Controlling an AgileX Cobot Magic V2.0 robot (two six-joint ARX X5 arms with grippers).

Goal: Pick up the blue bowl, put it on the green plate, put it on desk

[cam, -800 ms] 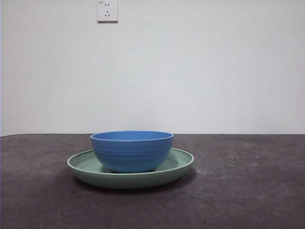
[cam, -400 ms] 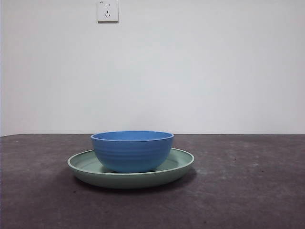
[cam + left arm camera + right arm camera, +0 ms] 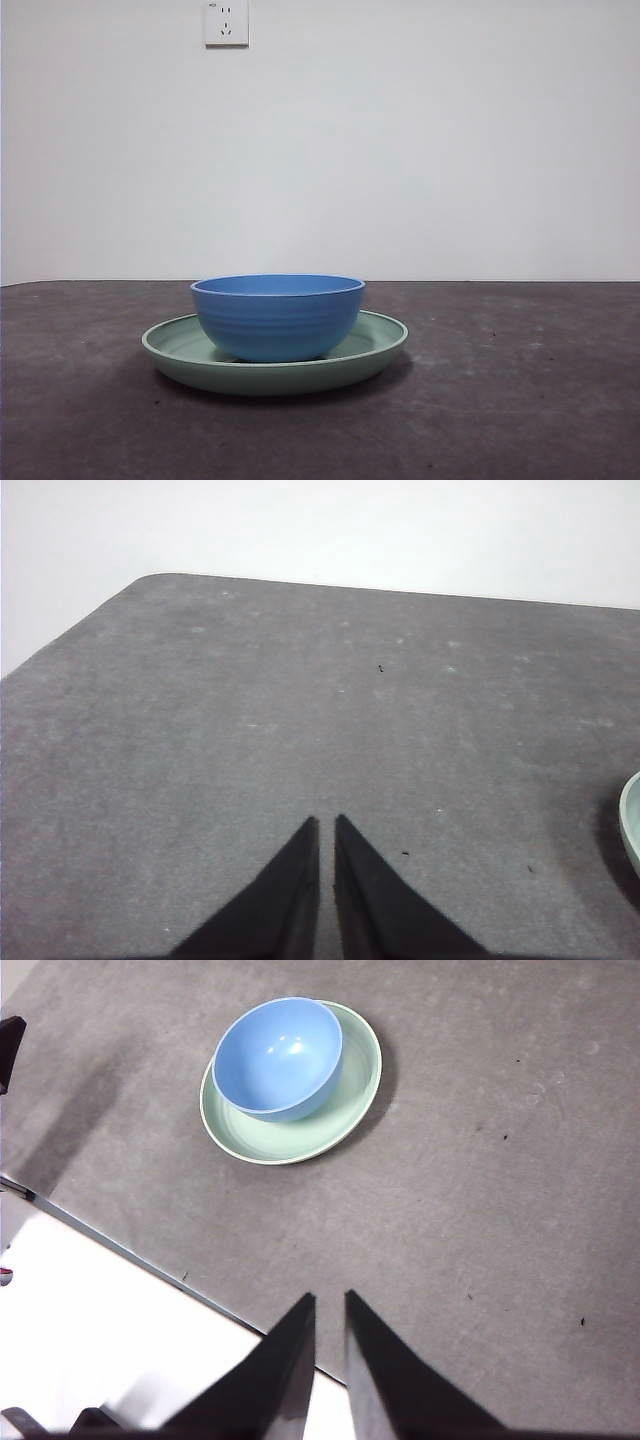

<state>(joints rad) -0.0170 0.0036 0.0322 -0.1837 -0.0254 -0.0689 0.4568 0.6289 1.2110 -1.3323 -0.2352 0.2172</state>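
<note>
The blue bowl (image 3: 277,316) stands upright inside the green plate (image 3: 375,345), which rests on the desk (image 3: 520,400). From the right wrist view the bowl (image 3: 278,1058) sits off-centre on the plate (image 3: 355,1085). My right gripper (image 3: 329,1298) is shut and hovers high above the desk near its front edge, well away from both. My left gripper (image 3: 326,822) is shut over bare desk (image 3: 300,700), with only a sliver of the plate's rim (image 3: 632,825) showing at the side. Neither arm appears in the front view.
A white wall with a power socket (image 3: 226,22) stands behind the desk. The desk's front edge (image 3: 120,1250) runs under the right gripper, with pale floor beyond it. A dark part (image 3: 8,1045) shows at that view's border.
</note>
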